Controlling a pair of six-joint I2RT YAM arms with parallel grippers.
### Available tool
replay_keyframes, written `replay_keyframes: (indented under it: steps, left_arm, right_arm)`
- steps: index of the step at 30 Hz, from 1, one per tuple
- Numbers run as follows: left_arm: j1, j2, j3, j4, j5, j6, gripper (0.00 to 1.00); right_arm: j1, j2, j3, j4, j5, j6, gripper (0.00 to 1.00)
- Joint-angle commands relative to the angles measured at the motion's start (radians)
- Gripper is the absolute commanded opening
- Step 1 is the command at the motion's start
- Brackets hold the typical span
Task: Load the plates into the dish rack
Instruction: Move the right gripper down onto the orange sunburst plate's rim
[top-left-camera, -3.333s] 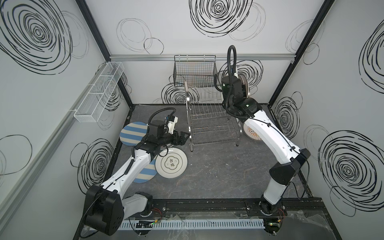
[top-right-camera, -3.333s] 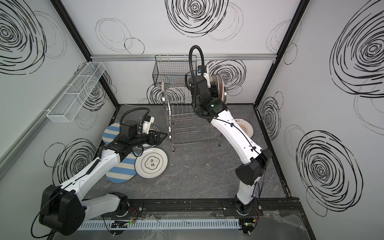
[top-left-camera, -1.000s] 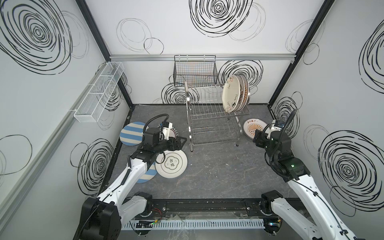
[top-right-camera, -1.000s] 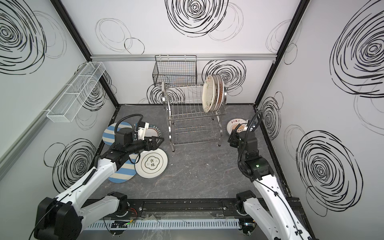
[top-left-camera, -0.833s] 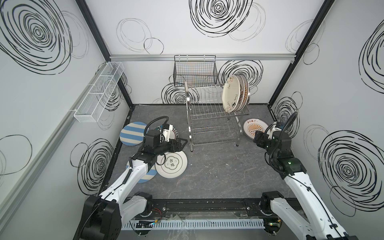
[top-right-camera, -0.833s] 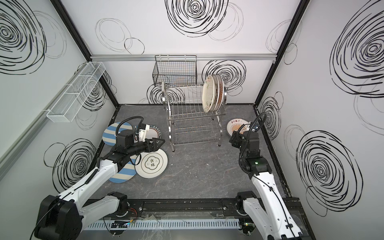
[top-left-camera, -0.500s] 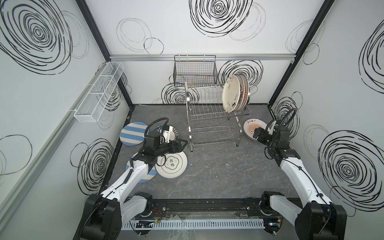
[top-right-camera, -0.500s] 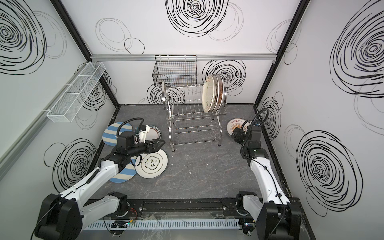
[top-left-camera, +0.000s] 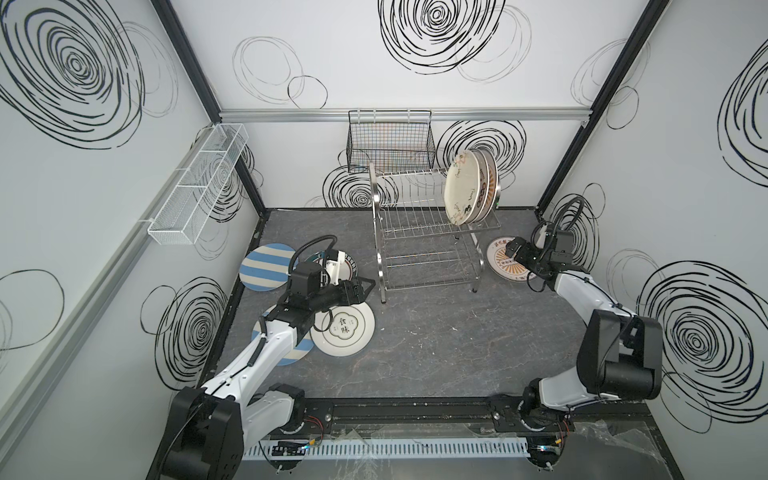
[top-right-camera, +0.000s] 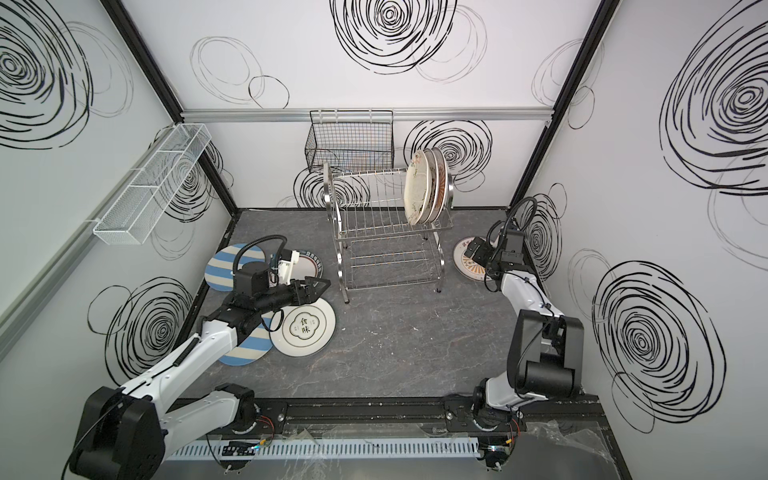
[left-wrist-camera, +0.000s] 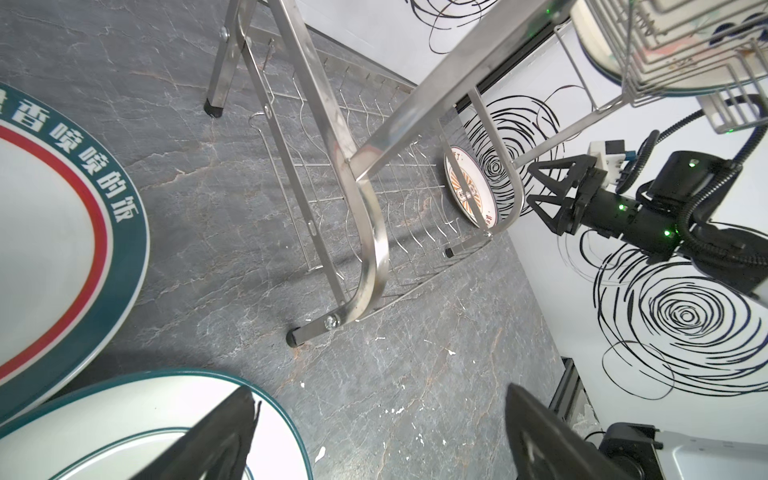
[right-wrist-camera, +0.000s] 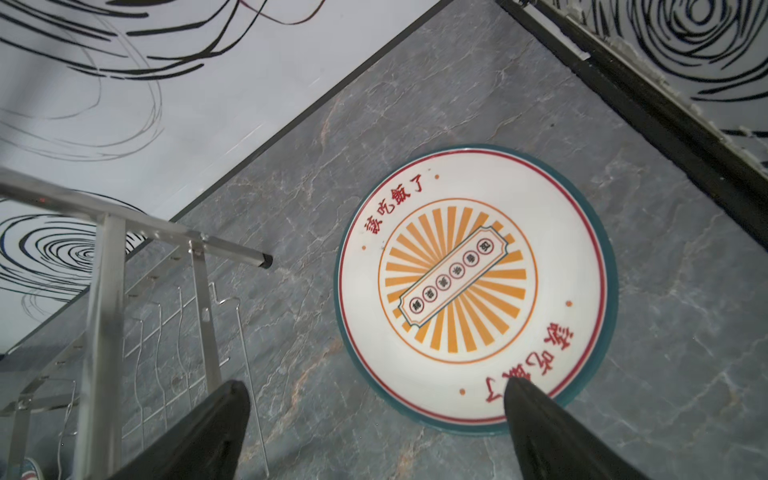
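On the upper tier of the dish rack (top-left-camera: 415, 216), at its right end, three plates (top-left-camera: 465, 193) are stood on edge. On the bench (top-left-camera: 436, 332) just right of the rack, a sunburst plate (top-left-camera: 498, 264) is laid flat, and the right claw (top-left-camera: 512, 252) is held over it, spread wide and empty. The left claw (top-left-camera: 368, 287), likewise spread and empty, is held near the rack's front left foot, beside a plate with Chinese characters (top-left-camera: 343, 330). Two striped plates (top-left-camera: 266, 268) and a green-rimmed plate (top-left-camera: 347, 266) are laid flat nearby.
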Motion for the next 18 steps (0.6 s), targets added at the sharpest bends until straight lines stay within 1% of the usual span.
replay_keyframes:
  steps: [1,5,13,18]
  left_arm:
    - [0.008,-0.012,-0.001,0.02,-0.003,0.017,0.96]
    - [0.008,-0.01,-0.003,0.027,0.004,0.012,0.96]
    - [0.006,-0.013,-0.01,0.039,-0.001,0.007,0.96]
    - [0.004,-0.015,-0.012,0.043,0.001,0.004,0.96]
  right_arm:
    - [-0.028,0.082,0.065,0.009,-0.107,0.014,1.0]
    - [-0.028,0.182,0.118,0.001,-0.179,0.021,1.0]
    - [-0.026,0.285,0.156,-0.002,-0.186,0.013,1.0]
    - [-0.022,0.312,0.165,-0.008,-0.185,0.008,1.0]
